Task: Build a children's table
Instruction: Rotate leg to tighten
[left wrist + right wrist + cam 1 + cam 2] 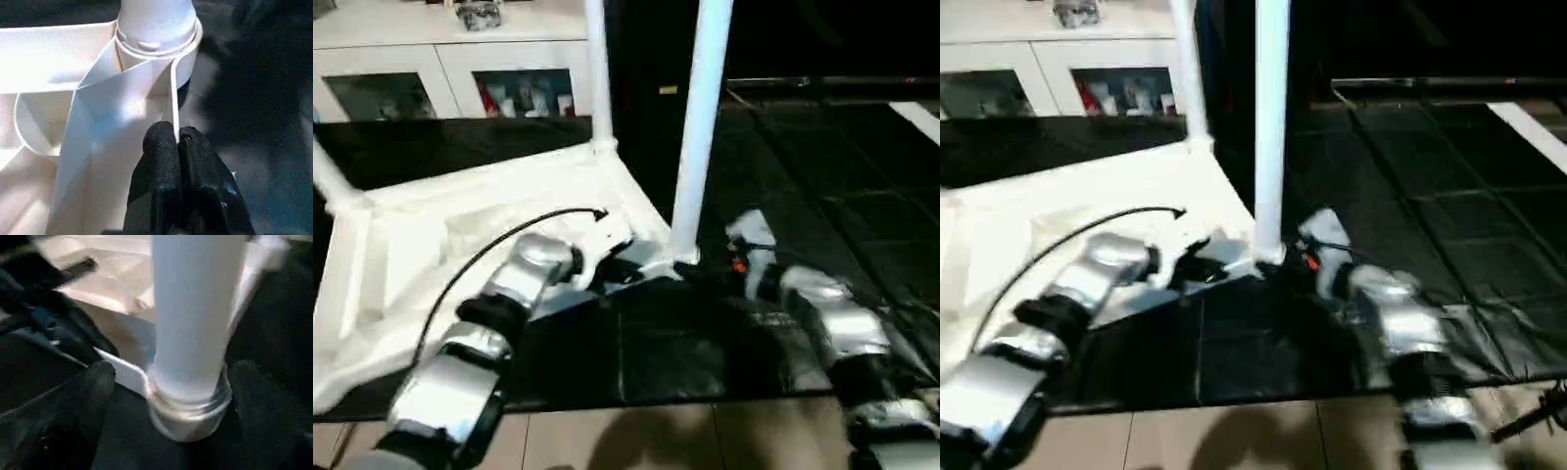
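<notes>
Black mat [724, 343] w/ faint grid lines covers the raised work table; its near edge gives way to beige tiled floor [636, 436]. White cabinet [450, 69] at back left, glass-fronted doors, red and other small items behind the glass, some clutter on top. Rest of the bkgd beyond is dark. White strip [920, 117] at far right.

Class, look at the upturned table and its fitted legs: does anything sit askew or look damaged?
Nothing stands out. The near leg stands upright in its corner socket, the far leg rises at the next corner, and the table top shows no breakage.
</notes>
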You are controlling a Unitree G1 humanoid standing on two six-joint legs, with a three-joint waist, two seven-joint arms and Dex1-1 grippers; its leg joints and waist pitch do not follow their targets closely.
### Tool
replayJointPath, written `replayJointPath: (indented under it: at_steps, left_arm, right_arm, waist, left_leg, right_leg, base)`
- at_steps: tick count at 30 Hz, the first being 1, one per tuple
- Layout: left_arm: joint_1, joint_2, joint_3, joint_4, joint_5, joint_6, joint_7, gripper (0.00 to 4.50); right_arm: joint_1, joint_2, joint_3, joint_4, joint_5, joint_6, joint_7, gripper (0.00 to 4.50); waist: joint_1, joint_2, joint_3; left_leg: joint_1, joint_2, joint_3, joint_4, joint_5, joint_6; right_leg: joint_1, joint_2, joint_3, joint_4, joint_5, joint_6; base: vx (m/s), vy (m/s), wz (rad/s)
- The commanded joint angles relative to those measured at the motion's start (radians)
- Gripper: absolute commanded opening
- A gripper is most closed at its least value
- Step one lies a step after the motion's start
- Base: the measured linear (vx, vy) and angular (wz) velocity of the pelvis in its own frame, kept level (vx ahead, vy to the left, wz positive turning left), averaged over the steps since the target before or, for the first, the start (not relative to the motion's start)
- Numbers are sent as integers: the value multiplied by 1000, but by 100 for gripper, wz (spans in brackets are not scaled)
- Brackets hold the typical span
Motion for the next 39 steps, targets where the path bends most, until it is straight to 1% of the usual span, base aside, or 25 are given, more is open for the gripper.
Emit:
replayJointPath:
  at_steps: [1, 2, 3, 6, 7, 9, 10, 11, 12, 13, 14, 16, 17, 18, 19, 21, 23, 24, 25, 26, 29, 34, 35, 37, 39]
  left_arm:
    - [-3, 16, -31, -42, -5, -45, -91, 0]
    - [1, 28, -39, -49, -8, -56, -127, 0]
    - [4, 36, -47, -54, -10, -68, -156, 0]
    - [15, 56, -71, -70, -10, -91, -222, 0]
    - [21, 61, -79, -79, -10, -103, -245, 0]
    - [34, 71, -94, -101, -11, -114, -286, 0]
    - [40, 75, -101, -113, -11, -121, -306, 0]
    - [44, 77, -105, -119, -10, -127, -317, 0]
    - [50, 81, -114, -132, -10, -131, -334, 0]
    - [55, 84, -121, -141, -9, -137, -348, 0]
    - [55, 84, -121, -141, -9, -137, -348, 0]
    - [66, 88, -138, -169, -12, -144, -377, 0]
    - [67, 88, -139, -171, -12, -144, -378, 0]
    - [68, 88, -141, -175, -12, -144, -380, 0]
    - [70, 88, -143, -181, -14, -142, -382, 0]
    - [73, 86, -145, -188, -14, -138, -382, 0]
    - [74, 86, -147, -189, -11, -140, -381, 0]
    - [73, 85, -148, -184, -5, -144, -371, 0]
    - [73, 85, -148, -183, -4, -144, -369, 0]
    - [73, 85, -149, -183, -3, -144, -367, 0]
    - [78, 90, -148, -193, -2, -132, -354, 0]
    - [77, 99, -148, -197, 1, -125, -347, 0]
    - [76, 100, -146, -194, 2, -124, -344, 0]
    - [73, 101, -145, -190, 3, -124, -341, 0]
    - [70, 101, -143, -181, 4, -124, -334, 0]
  right_arm:
    - [6, -27, 13, -40, 25, -1, 78, 427]
    - [15, -54, 27, -54, 31, 6, 132, 436]
    - [22, -74, 38, -61, 32, 5, 172, 447]
    - [31, -112, 63, -72, 39, 4, 263, 447]
    - [32, -118, 70, -76, 42, -6, 284, 447]
    - [33, -126, 84, -83, 51, -16, 326, 447]
    - [31, -128, 90, -85, 57, -19, 347, 447]
    - [30, -128, 93, -85, 62, -20, 361, 447]
    - [24, -126, 97, -80, 65, -20, 374, 447]
    - [17, -125, 103, -73, 68, -19, 387, 430]
    - [17, -125, 103, -73, 68, -19, 387, 420]
    - [-12, -112, 117, -30, 62, -28, 407, 420]
    - [-13, -111, 118, -27, 61, -29, 408, 394]
    - [-17, -109, 120, -21, 59, -30, 409, 394]
    - [-24, -105, 124, -8, 57, -30, 416, 384]
    - [-34, -99, 133, 4, 57, -22, 436, 364]
    - [-39, -94, 143, 5, 57, -20, 452, 350]
    - [-42, -94, 153, 6, 61, -13, 467, 341]
    - [-43, -93, 154, 7, 62, -12, 470, 329]
    - [-46, -91, 157, 10, 64, -10, 476, 329]
    - [-59, -83, 166, 30, 68, -12, 498, 293]
    - [-71, -74, 175, 56, 72, -9, 523, 256]
    - [-73, -73, 176, 58, 73, -7, 525, 250]
    - [-75, -71, 176, 60, 75, -1, 529, 232]
    - [-76, -69, 176, 61, 75, 3, 532, 219]
  waist:
    - [5, -8, -74]
    - [9, -9, -73]
    - [14, -14, -72]
    - [28, -12, -72]
    - [29, -16, -73]
    - [31, -14, -73]
    - [33, -12, -73]
    - [33, -17, -73]
    - [37, -14, -73]
    - [38, -17, -72]
    - [40, -15, -72]
    - [44, -18, -73]
    - [42, -17, -72]
    - [45, -16, -72]
    - [45, -16, -72]
    - [44, -19, -74]
    - [44, -19, -74]
    - [44, -23, -74]
    - [45, -22, -74]
    - [45, -23, -74]
    - [46, -26, -74]
    - [46, -25, -74]
    - [47, -19, -74]
    - [46, -23, -75]
    - [46, -21, -75]
  left_leg:
    - [0, 55, -18, -59, -88, 122]
    - [0, 54, -17, -59, -95, 122]
    - [-1, 54, -16, -59, -99, 122]
    - [1, 56, -16, -59, -99, 117]
    - [1, 57, -16, -60, -96, 115]
    - [0, 58, -17, -61, -96, 110]
    - [3, 60, -18, -61, -95, 109]
    - [3, 61, -17, -61, -95, 109]
    - [5, 61, -17, -61, -96, 107]
    - [5, 61, -16, -62, -98, 106]
    - [3, 61, -16, -62, -97, 104]
    - [6, 62, -16, -62, -95, 97]
    - [2, 62, -17, -63, -96, 96]
    - [7, 62, -16, -63, -100, 91]
    - [8, 62, -15, -63, -97, 90]
    - [3, 62, -17, -62, -86, 95]
    - [2, 61, -16, -61, -80, 97]
    - [2, 60, -16, -61, -72, 100]
    - [2, 61, -16, -60, -70, 102]
    - [1, 62, -16, -60, -67, 103]
    - [-1, 60, -16, -60, -69, 103]
    - [0, 61, -17, -61, -70, 97]
    - [0, 61, -18, -61, -66, 95]
    - [-1, 61, -18, -60, -63, 96]
    - [0, 61, -17, -60, -66, 96]
  right_leg:
    - [69, -84, 73, -61, -207, -137]
    - [69, -84, 73, -62, -217, -137]
    - [70, -85, 74, -63, -229, -132]
    - [67, -87, 75, -64, -241, -130]
    - [67, -87, 75, -63, -241, -130]
    - [66, -88, 75, -61, -242, -131]
    - [65, -88, 75, -61, -239, -134]
    - [64, -87, 76, -61, -239, -135]
    - [63, -88, 77, -61, -243, -137]
    - [63, -89, 76, -62, -248, -137]
    - [64, -89, 77, -62, -256, -134]
    - [62, -90, 78, -61, -261, -131]
    - [63, -90, 77, -62, -268, -132]
    - [60, -90, 78, -63, -275, -130]
    - [60, -89, 79, -63, -269, -132]
    - [63, -89, 78, -56, -247, -136]
    - [63, -89, 78, -57, -245, -133]
    - [64, -89, 78, -55, -243, -132]
    - [63, -89, 79, -55, -242, -131]
    - [63, -89, 79, -55, -242, -129]
    - [64, -90, 78, -55, -253, -126]
    - [63, -90, 78, -57, -268, -122]
    - [63, -90, 78, -55, -260, -124]
    - [64, -89, 78, -54, -244, -126]
    - [64, -89, 78, -54, -241, -128]
  base:
    - [0, 0, 0]
    - [0, 0, 0]
    - [0, 0, 0]
    - [0, 0, 0]
    - [0, 0, 0]
    - [0, 0, 0]
    - [0, 0, 0]
    - [0, 0, 0]
    - [0, 0, 0]
    - [0, 0, 0]
    - [0, 0, 0]
    - [0, 0, 0]
    - [0, 0, 0]
    - [0, 0, 0]
    - [0, 0, 0]
    - [0, 0, 0]
    - [0, 0, 0]
    - [0, 0, 0]
    - [0, 0, 0]
    - [0, 0, 0]
    - [0, 0, 0]
    - [0, 0, 0]
    - [0, 0, 0]
    - [0, 0, 0]
    - [0, 0, 0]
